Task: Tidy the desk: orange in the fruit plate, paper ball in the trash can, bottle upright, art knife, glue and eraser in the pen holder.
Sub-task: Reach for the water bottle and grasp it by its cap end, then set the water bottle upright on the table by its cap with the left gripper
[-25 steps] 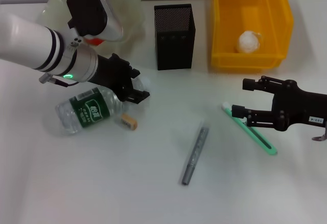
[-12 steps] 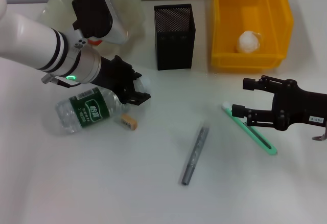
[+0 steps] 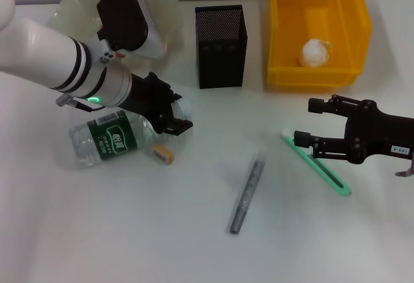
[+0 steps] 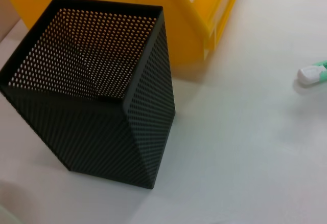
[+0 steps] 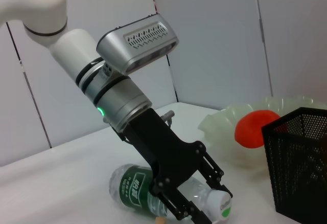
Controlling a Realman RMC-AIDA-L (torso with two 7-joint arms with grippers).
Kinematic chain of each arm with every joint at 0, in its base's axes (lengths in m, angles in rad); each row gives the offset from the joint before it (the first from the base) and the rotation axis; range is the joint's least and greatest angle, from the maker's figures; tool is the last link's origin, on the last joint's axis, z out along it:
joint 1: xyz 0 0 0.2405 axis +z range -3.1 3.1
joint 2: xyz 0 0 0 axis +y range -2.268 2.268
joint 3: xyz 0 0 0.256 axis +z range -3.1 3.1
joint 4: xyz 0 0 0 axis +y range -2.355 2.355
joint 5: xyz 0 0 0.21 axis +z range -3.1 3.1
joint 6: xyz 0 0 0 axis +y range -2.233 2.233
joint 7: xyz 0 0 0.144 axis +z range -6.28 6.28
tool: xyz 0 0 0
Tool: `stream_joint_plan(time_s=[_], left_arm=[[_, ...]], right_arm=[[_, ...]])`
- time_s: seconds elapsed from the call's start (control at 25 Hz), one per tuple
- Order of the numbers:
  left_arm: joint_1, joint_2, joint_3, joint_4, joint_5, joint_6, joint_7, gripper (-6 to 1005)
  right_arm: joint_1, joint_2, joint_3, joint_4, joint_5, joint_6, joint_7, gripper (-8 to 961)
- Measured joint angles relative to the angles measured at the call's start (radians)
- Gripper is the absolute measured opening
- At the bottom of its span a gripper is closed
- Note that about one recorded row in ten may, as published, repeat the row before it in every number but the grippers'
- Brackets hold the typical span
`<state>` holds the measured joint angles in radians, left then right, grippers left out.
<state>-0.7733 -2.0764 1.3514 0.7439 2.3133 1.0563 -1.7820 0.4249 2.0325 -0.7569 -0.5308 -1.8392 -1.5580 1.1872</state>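
Left hand point(image 3: 173, 116) was spread open around the bottle point(image 3: 111, 139) lying on the white bench point(image 3: 129, 231); pale wall panels point(image 5: 214, 35) were seen behind.

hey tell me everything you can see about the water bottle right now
The bottle is clear plastic with a dark green label and a white cap. It lies on its side on the white desk, cap end toward the pen holder. The left gripper is down at the cap end, its black fingers either side of the neck. The eraser lies just beside it, and the fruit plate sits behind.
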Motion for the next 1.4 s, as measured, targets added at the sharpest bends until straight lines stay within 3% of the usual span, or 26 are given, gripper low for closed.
stream_joint_plan(time_s=[0.72,1.2,1.4], left_arm=[[0.000,0.002,0.000,0.000,0.001,-0.001,-0.001,559],[0.000,0.004,0.000,0.008,0.016,0.011,-0.005,481],[0.024,0.006,-0.022,0.064,-0.006,0.034,-0.018,438]], right_arm=[[0.000,0.001,0.000,0.000,0.000,0.001,0.000,827],[0.000,0.001,0.001,0.000,0.002,-0.001,0.000,827],[0.000,0.001,0.001,0.000,0.005,-0.001,0.000,827]])
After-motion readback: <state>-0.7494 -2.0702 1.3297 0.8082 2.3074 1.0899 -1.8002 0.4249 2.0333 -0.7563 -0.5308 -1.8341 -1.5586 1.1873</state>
